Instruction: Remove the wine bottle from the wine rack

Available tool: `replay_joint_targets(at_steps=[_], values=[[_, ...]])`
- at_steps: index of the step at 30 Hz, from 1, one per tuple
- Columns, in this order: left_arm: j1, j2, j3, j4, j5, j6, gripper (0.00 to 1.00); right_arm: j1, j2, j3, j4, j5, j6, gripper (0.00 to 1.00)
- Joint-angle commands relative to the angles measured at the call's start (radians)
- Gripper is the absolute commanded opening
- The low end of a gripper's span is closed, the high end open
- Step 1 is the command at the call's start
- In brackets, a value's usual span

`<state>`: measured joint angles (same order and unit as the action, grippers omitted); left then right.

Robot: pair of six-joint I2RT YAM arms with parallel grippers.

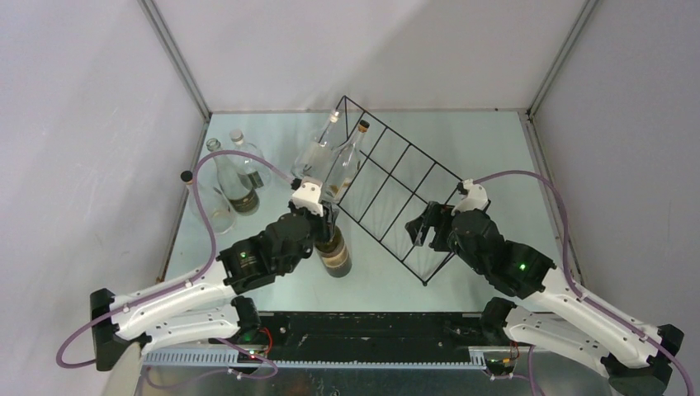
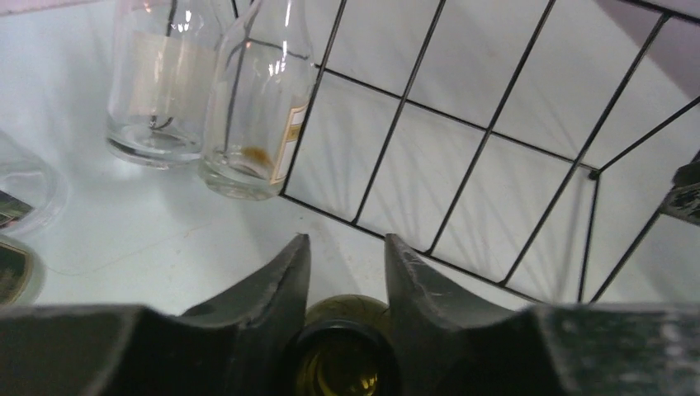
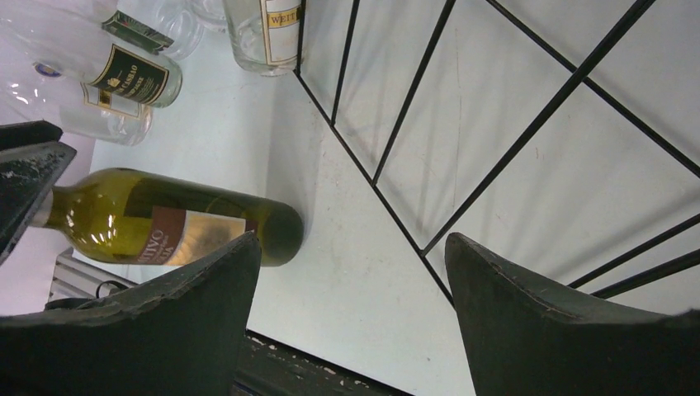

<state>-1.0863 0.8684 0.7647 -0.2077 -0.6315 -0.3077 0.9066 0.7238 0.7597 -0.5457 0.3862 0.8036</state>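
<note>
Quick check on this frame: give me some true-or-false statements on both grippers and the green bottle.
1. The left gripper is closed on the green bottle's neck. True.
2. The green bottle lies on its side. False: it stands upright on the table.
3. The right gripper is open and empty. True.
4. The green bottle sits in a rack compartment. False: it stands outside the rack, beside its near-left edge.
</note>
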Motion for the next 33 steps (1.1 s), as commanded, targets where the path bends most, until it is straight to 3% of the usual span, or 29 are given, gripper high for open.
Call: replay_joint_targets(at_steps=[1,9,14,25,33], values=[[-0.004,-0.031,0.009,-0.013,-0.037,0.006,0.31,0.018,0.008,-0.003,0.03,0.002,0.02,0.84],[0.003,-0.101,0.0,-0.05,-0.129,0.053,0.01,0.041,0.019,-0.004,0.014,0.021,0.029,0.84],[0.109,-0.18,-0.004,-0.074,-0.111,0.067,0.0,0.051,0.017,-0.022,0.026,0.022,0.04,0.84],[0.52,-0.235,0.004,-0.046,0.011,0.11,0.0,0.07,0.028,-0.026,0.024,0.024,0.042,0.84],[0.713,-0.238,-0.066,0.185,-0.002,0.165,0.0,0.08,0.048,-0.033,0.033,0.018,0.03,0.84]])
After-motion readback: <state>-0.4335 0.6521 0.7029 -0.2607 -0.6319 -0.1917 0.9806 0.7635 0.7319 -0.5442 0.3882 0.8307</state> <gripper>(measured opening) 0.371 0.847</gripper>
